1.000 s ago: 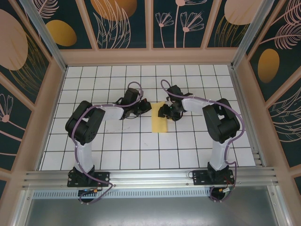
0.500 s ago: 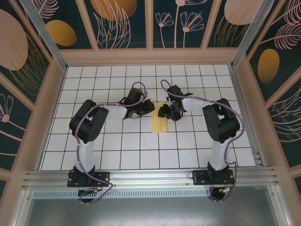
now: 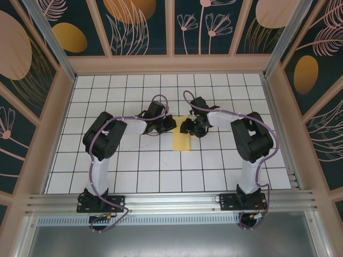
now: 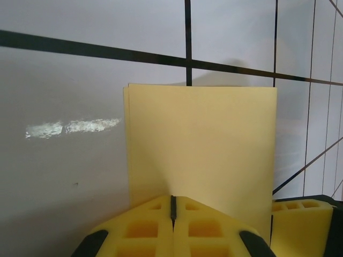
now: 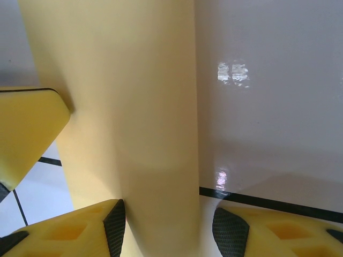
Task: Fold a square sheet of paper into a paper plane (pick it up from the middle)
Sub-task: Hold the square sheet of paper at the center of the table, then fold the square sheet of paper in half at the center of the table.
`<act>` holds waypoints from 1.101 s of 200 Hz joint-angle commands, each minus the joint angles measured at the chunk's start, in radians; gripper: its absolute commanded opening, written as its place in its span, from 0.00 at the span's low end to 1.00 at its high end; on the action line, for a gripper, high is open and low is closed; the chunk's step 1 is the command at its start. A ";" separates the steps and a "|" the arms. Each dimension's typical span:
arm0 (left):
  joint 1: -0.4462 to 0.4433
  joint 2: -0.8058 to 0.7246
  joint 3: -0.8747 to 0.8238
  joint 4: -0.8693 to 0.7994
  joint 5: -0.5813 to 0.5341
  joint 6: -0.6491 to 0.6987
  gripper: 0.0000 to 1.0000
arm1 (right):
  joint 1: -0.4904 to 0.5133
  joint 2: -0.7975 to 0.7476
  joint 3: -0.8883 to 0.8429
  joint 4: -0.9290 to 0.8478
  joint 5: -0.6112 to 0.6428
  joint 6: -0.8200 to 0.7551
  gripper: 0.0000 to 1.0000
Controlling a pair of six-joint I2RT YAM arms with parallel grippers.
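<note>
A thin, plain yellow sheet of paper (image 3: 182,142), folded into a narrow rectangle, is lying flat near the middle of the white tiled counter (image 3: 134,166), its long sides running from 12 to 6 o'clock in the top view; the left hand (image 3: 170,123) is sitting at the sheet's 11 o'clock corner, its pads pressed together with nothing between them; the right hand (image 3: 187,127) is sitting at 1 o'clock, jaws standing apart and straddling the paper, one pad against it, the other clear.
</note>
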 commanded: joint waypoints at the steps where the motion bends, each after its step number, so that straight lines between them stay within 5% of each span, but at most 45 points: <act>1: -0.007 0.044 0.018 -0.095 -0.029 0.034 0.00 | 0.015 0.280 -0.116 0.091 0.124 -0.012 0.56; 128: -0.006 0.087 -0.033 -0.179 -0.134 0.070 0.00 | -0.034 -0.187 -0.076 0.140 0.053 0.022 0.64; 148: -0.006 0.090 -0.031 -0.183 -0.136 0.071 0.00 | -0.032 -0.181 -0.077 0.187 -0.049 0.019 0.55; 180: -0.007 0.099 -0.037 -0.178 -0.138 0.064 0.00 | -0.034 -0.141 -0.072 0.249 -0.153 0.033 0.23; 220: -0.007 0.106 -0.035 -0.181 -0.144 0.057 0.00 | -0.040 -0.041 -0.035 0.233 -0.185 0.025 0.04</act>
